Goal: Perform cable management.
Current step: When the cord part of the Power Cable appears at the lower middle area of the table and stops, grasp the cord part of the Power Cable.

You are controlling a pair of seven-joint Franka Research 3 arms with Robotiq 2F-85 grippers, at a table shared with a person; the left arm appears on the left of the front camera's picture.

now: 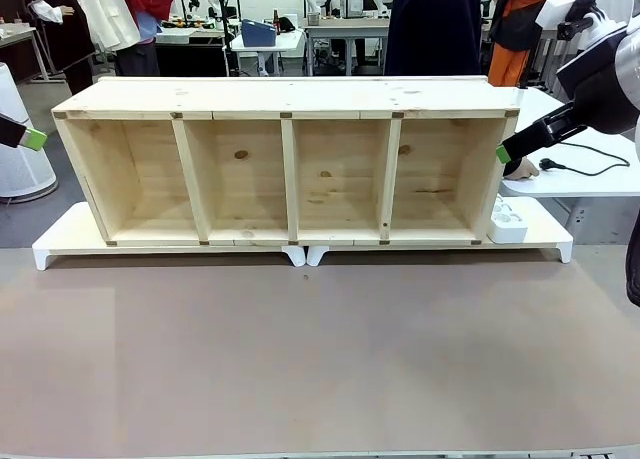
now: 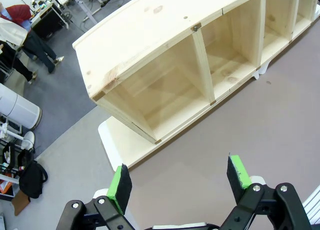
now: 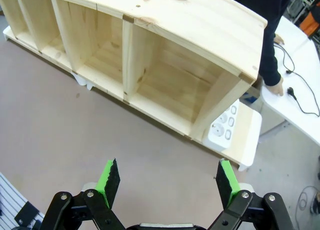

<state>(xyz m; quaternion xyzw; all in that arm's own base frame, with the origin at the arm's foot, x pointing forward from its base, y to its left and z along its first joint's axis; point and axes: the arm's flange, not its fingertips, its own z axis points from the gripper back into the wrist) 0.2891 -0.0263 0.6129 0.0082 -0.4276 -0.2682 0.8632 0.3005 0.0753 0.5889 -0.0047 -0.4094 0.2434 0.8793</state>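
The cable (image 1: 590, 162) is a thin black cord lying on a white side table (image 1: 600, 184) at the right, ending in a small black plug (image 1: 547, 164). In the right wrist view the cable (image 3: 301, 97) and plug (image 3: 291, 92) lie beyond a person's hand (image 3: 276, 87) that rests on that table. My right gripper (image 3: 167, 177) is open and holds nothing. It hovers near the shelf's right end (image 1: 505, 154), short of the plug. My left gripper (image 2: 179, 179) is open and holds nothing, off the shelf's left end (image 1: 32, 138).
A long wooden shelf (image 1: 290, 169) with several open compartments lies on white risers (image 1: 70, 241) across the table. A white power strip (image 1: 508, 222) sits at its right foot. Brown tabletop (image 1: 320, 359) spreads in front. A person (image 1: 435, 24) stands behind the shelf.
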